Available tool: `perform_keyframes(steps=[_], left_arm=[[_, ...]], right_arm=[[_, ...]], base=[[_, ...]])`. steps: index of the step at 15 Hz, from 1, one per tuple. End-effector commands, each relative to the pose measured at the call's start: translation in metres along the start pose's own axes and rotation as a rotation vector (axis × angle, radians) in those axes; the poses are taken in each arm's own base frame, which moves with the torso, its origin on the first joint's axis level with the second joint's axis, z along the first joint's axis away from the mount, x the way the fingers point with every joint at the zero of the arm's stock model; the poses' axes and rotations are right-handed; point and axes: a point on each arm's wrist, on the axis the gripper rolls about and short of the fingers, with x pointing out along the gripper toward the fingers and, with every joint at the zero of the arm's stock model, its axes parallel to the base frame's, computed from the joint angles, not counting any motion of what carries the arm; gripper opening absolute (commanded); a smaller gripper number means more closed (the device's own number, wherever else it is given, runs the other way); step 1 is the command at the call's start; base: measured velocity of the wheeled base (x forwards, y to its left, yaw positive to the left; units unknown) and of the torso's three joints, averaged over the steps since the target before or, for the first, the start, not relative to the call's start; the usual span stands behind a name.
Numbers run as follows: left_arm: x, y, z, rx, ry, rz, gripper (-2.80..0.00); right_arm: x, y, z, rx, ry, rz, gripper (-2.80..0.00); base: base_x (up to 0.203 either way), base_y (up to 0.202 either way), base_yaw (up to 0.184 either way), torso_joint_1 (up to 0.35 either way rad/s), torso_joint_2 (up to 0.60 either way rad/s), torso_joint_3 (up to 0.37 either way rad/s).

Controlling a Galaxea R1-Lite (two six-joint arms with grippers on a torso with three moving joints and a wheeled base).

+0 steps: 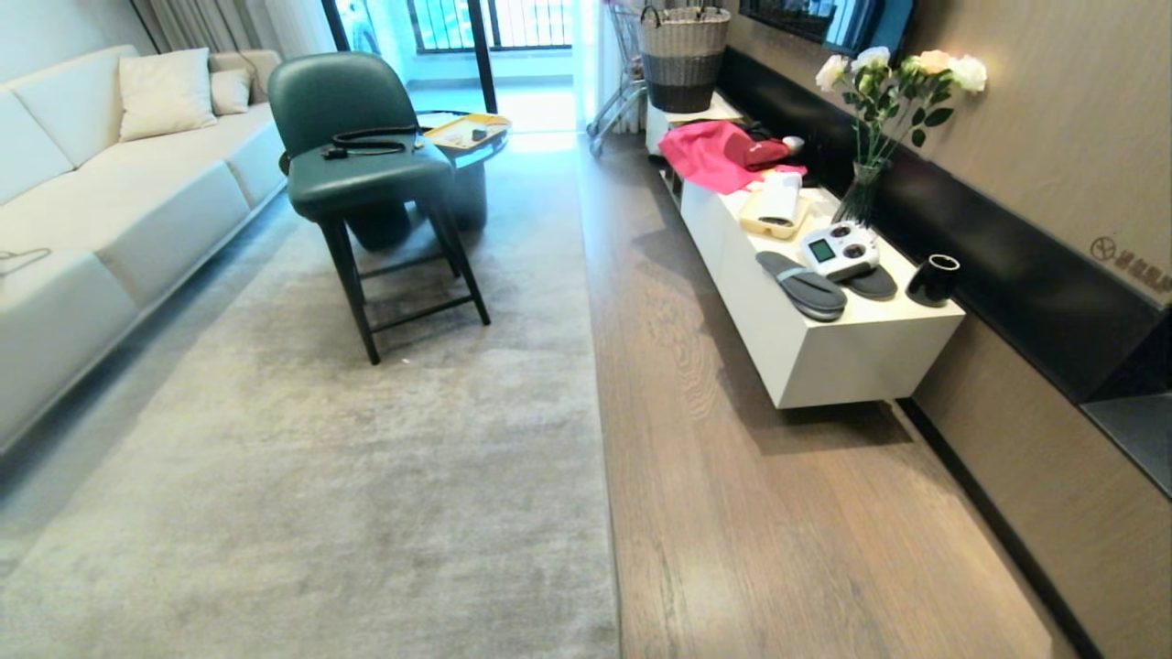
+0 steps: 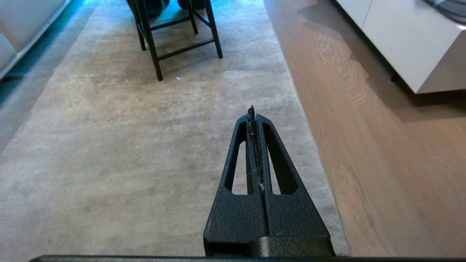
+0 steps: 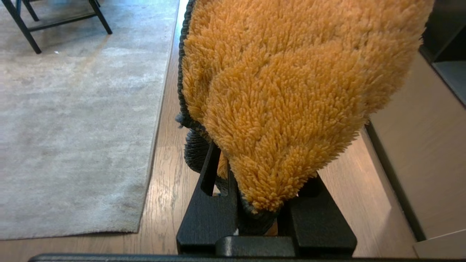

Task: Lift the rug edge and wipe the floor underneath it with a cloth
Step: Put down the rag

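Note:
The grey-beige rug lies flat, and its rug edge point(image 1: 600, 439) runs straight along the brown wood floor point(image 1: 732, 476). Neither arm shows in the head view. My left gripper point(image 2: 253, 113) is shut with nothing in it, hanging over the rug close to the rug edge point(image 2: 309, 138). My right gripper point(image 3: 260, 174) is shut on the shaggy orange cloth point(image 3: 291, 91), whose dark grey side point(image 3: 194, 153) bulges past one finger point(image 3: 213, 171). It hangs above the floor point(image 3: 167, 189) beside the rug corner point(image 3: 136, 227). The cloth hides the fingertips.
A green chair point(image 1: 357, 156) with black legs stands on the rug, with a round table point(image 1: 467, 146) behind it. A white sofa point(image 1: 110, 201) lines the left. A white low cabinet point(image 1: 824, 348) on the right carries slippers, a pink fabric and a flower vase.

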Motion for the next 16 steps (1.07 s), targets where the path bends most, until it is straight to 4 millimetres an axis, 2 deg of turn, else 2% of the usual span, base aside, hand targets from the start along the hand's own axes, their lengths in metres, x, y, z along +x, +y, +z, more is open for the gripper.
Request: perform_keyframes(steps=[1,8,16], left_arm=[[0.0,0.0,-0.0002,0.0,0.001,0.0,-2.8],[0.0,0.0,-0.0002,0.0,0.001,0.0,-2.8],[0.0,0.0,-0.0002,0.0,0.001,0.0,-2.8]], right_arm=[[0.0001,0.0,0.0,0.0,0.002,0.001,-2.8],[0.0001,0.0,0.0,0.0,0.002,0.001,-2.8],[0.0001,0.0,0.0,0.0,0.002,0.001,-2.8]], base=[[0.0,0.0,0.0,0.034,-0.45,-0.389],[0.0,0.0,0.0,0.118,-0.48,-0.37],[0.0,0.0,0.0,0.181,-0.54,-0.361]])
